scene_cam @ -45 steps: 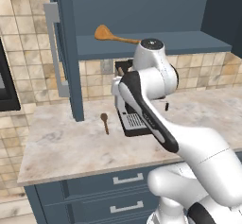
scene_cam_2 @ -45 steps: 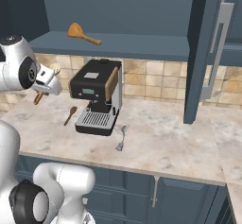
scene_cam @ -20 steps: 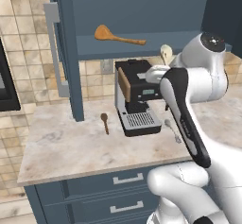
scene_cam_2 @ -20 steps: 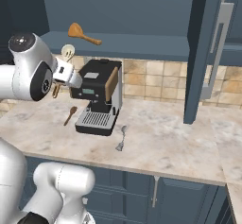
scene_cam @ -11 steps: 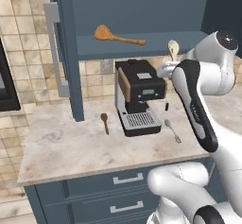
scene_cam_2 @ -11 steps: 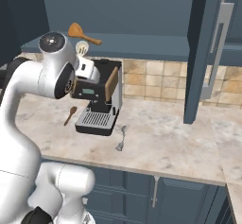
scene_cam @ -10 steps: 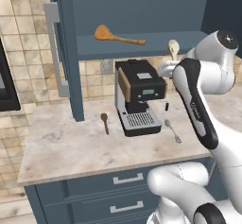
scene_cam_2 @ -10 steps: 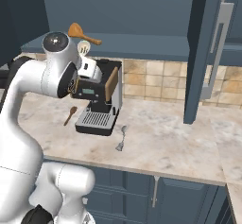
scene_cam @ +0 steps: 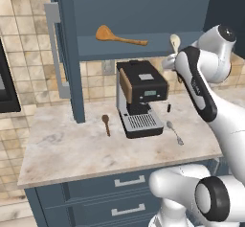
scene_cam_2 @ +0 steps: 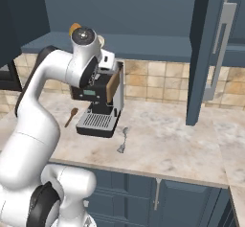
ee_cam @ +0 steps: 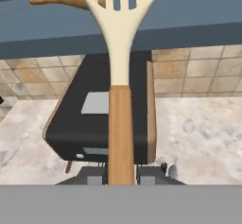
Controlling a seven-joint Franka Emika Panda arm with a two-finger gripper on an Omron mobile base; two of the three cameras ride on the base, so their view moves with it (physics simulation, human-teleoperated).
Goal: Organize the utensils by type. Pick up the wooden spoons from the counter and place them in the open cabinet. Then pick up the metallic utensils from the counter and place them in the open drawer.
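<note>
Left to right: the large orange spoon (scene_cam: pixel 118 37) lies on the open cabinet (scene_cam: pixel 143 49) floor. Right of it, the cream-bowled spoon (ee_cam: pixel 119 76) stands upright at the cabinet's front edge, the jaws pinching its brown handle low down. Judged light, stiff and smooth; a grip nearer mid-handle would curb swinging. Dark spoon (scene_cam: pixel 105 124) and metal spoon (scene_cam: pixel 174 132) lie on the counter (scene_cam: pixel 72 149).
</note>
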